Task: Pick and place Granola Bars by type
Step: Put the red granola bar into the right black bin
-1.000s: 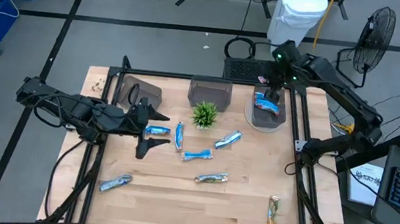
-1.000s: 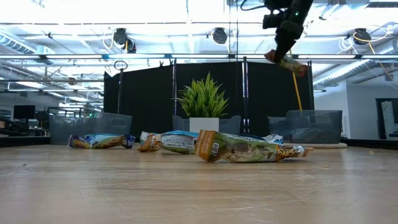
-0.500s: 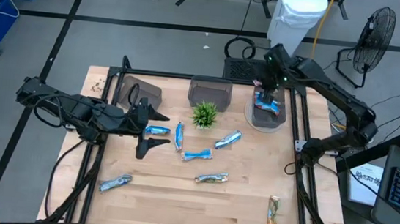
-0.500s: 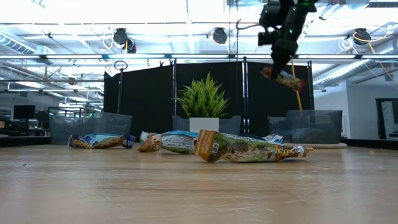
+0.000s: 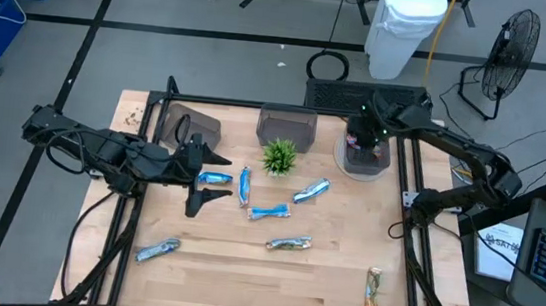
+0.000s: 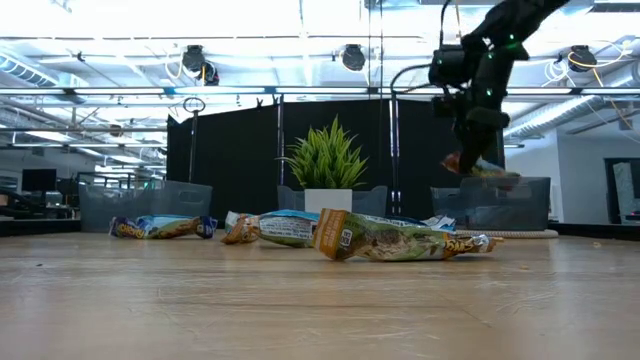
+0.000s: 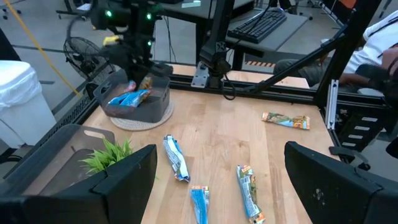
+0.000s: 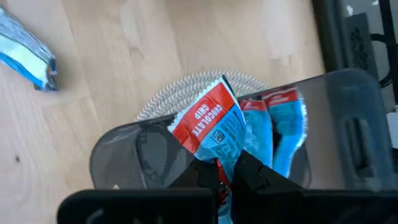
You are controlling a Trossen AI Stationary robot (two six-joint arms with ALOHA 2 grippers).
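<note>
My right gripper (image 6: 470,150) is shut on a red-and-blue granola bar (image 8: 214,121) just over the grey bin (image 5: 382,164) at the table's far right. Blue-wrapped bars (image 8: 280,124) lie inside that bin. Several more granola bars lie flat on the table, among them blue ones (image 5: 269,212) near the middle and a tan one (image 5: 373,290) at the near right. At the table's left, my left gripper (image 7: 217,180) hangs open above the table, with nothing between its fingers. My right gripper pinches one end of the bar's wrapper (image 8: 225,160) between its two fingers (image 8: 252,174). The fingers slant steeply down from above. The bar sticks out beyond the fingertips, tilted and lifted clear, at about the height of the bin's rim (image 6: 500,180).
The right bin stands on a round woven mat (image 8: 186,93). Two more grey bins (image 5: 287,127) (image 5: 193,125) stand along the far edge. A small green plant (image 5: 279,156) is in front of the middle bin. A black frame (image 5: 410,186) borders the table.
My right gripper has come down with the bar from high above the bin to just over its rim, tipping steeper as it sank. It has stayed shut on the bar.
</note>
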